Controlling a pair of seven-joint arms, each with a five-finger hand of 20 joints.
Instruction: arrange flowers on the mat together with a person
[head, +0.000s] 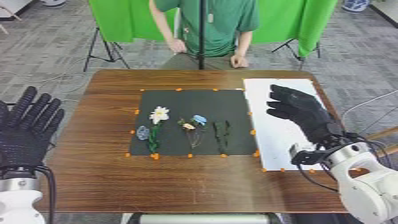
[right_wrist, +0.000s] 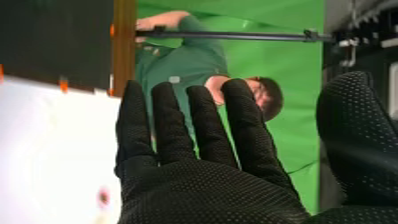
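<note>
Brown counter (head: 200, 192) beneath, the right hand (head: 300, 107) hovers empty, fingers straight; at its eight o'clock (nearer it than the left hand (head: 25, 132)) the green sprig (head: 222, 137) lies on the dark mat (head: 200, 97), lengthwise twelve-to-six.

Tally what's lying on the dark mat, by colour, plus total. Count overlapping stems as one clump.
White flower: 1
Cream flower: 1
Light blue flower: 1
Grey-blue oval piece: 1
Green leafy clump, no bloom visible: 1
Total on the dark mat: 5
</note>
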